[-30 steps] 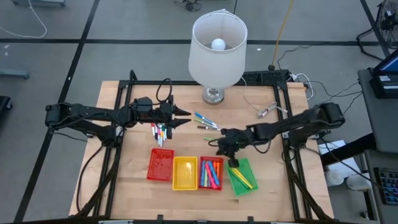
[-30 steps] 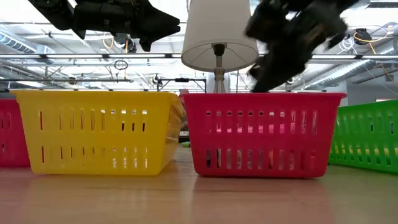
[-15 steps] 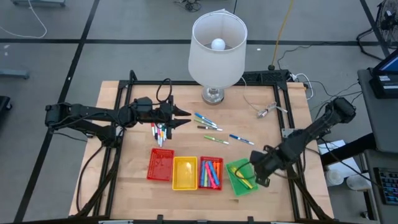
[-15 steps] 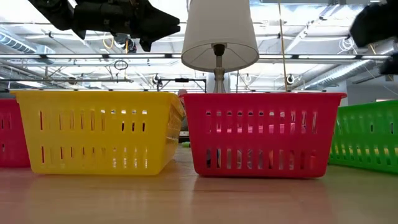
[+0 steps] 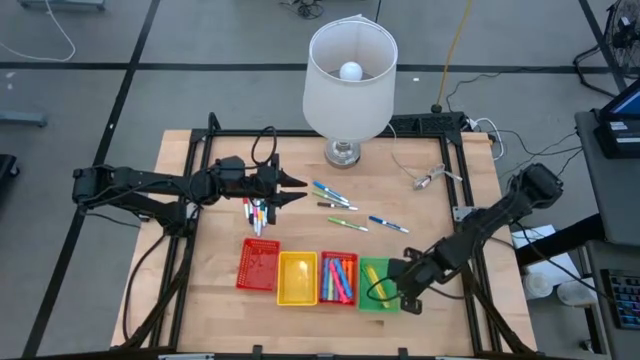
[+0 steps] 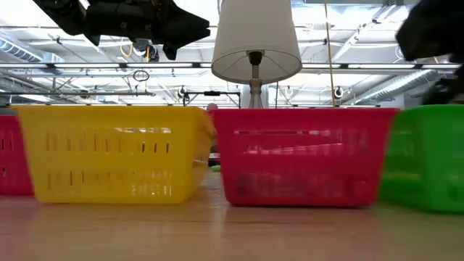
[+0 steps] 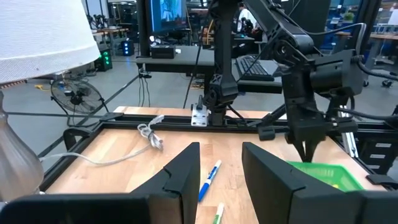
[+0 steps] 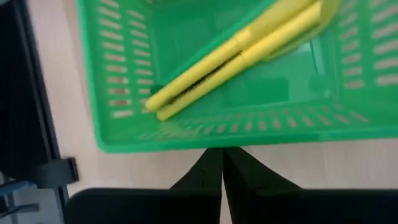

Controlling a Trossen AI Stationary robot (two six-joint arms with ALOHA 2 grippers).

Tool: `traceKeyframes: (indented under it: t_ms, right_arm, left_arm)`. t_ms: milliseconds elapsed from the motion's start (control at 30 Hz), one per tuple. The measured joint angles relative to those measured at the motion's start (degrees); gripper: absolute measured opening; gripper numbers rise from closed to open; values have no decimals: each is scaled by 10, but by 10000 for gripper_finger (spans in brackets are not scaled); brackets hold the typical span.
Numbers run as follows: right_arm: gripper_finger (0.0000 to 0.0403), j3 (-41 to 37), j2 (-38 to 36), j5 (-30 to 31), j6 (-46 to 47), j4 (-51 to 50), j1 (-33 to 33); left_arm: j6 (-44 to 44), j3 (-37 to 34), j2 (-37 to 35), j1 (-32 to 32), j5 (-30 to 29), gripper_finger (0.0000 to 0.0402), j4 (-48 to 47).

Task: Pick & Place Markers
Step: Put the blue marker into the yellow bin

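My jaws are dark, near black, on both arms. Below my right gripper (image 8: 222, 163) sits a green mesh tray (image 5: 372, 296) holding two yellow markers (image 8: 239, 53). Beside it stand a red tray (image 5: 338, 279) with pink, orange and blue markers, a yellow tray (image 5: 297, 279), and another red tray (image 5: 258, 266). The worktop (image 5: 225, 235) is pale wood; the lampshade (image 5: 350, 80) is white.

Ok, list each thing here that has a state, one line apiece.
Left pincer: part open, empty, above the table.
Right pincer: shut, empty, beside the green tray.
Green tray: holds yellow markers.
Pink-filled red tray: holds markers.
Yellow tray: empty.
Lamp: upright.
Loose markers: lying on the table.
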Motion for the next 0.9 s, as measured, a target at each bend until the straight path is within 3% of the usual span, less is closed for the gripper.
traceKeyframes:
  t_ms: [167,333,467,633,767,900]
  right_arm:
    - [0,0,8,0,-75,41,-31]
    - [0,0,-14,-25,-39,-88,-43]
    - [0,0,-41,55,-19,-208,-48]
    - [3,0,-75,186,-28,-261,-90]
    - [34,-10,-94,197,-94,-253,-145]
    - [91,-55,-103,193,-155,-214,-207]
  left_arm:
    - [0,0,0,0,0,124,0]
    - [-1,0,0,0,0,124,0]
    - [1,0,0,0,1,124,0]
    - [4,0,0,0,1,124,-1]
    - [10,0,-9,0,1,124,-11]
    - [26,-1,-18,2,0,124,-59]
